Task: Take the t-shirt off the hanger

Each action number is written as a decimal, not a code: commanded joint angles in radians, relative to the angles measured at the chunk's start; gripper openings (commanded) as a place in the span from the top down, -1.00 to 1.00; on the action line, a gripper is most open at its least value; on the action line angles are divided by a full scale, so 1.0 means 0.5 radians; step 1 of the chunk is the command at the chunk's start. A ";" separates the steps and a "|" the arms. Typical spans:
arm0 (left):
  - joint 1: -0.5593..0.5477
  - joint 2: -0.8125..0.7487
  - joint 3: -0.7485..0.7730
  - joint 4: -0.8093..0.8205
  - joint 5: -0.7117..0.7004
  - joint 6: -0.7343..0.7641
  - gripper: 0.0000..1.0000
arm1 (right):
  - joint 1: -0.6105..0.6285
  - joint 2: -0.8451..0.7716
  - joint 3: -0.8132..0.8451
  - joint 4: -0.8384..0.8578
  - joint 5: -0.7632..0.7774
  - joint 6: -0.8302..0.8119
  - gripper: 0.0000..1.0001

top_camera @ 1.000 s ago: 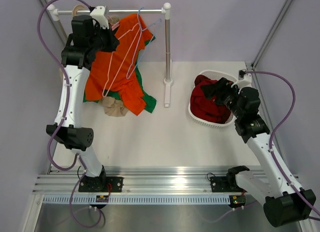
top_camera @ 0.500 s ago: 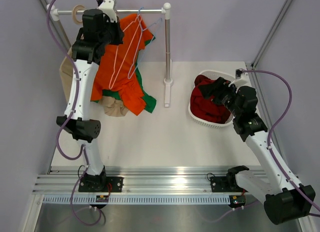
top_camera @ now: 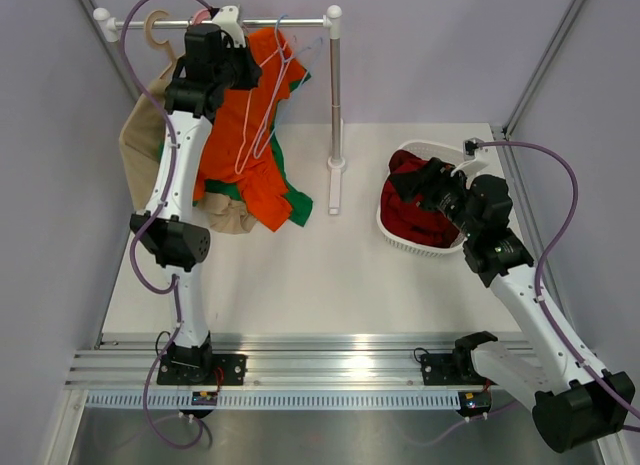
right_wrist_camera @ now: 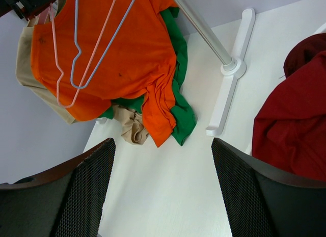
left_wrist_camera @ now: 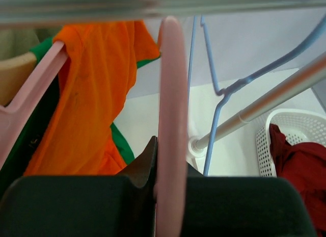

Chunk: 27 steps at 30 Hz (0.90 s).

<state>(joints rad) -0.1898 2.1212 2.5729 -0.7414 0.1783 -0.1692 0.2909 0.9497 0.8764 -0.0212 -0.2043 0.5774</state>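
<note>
The t-shirt (top_camera: 405, 220) lies bunched in the basket (left_wrist_camera: 264, 145) by the worktop's right edge, under the wide-spread right gripper (top_camera: 428, 180). The bare hanger (left_wrist_camera: 170, 120) hangs down from the rail (top_camera: 290, 23) at the far-left corner. The left gripper (top_camera: 225, 40) pinches it near the hook.

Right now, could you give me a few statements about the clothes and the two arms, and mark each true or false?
1. The t-shirt lies in the white basket. True.
2. The right gripper grips the t-shirt. False: its fingers are spread and hold nothing.
3. An orange shirt hangs below the rail. True.
4. The left gripper hangs low over the white basket. False: it is up at the rail, shut on the hanger.
</note>
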 commanded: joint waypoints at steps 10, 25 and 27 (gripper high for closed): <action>0.021 -0.095 0.048 0.381 0.107 -0.076 1.00 | 0.044 0.006 0.020 0.061 -0.049 -0.026 -0.68; 0.033 0.126 0.085 0.569 0.214 -0.168 1.00 | 0.059 0.003 0.045 0.052 -0.046 -0.053 -0.67; 0.033 0.123 0.033 0.562 0.205 -0.153 1.00 | 0.062 0.006 0.042 0.055 -0.042 -0.056 -0.67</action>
<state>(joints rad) -0.1696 2.1807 2.5710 -0.5121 0.2481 -0.2363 0.3069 0.9531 0.8761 -0.0216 -0.2050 0.5716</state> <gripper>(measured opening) 0.032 0.837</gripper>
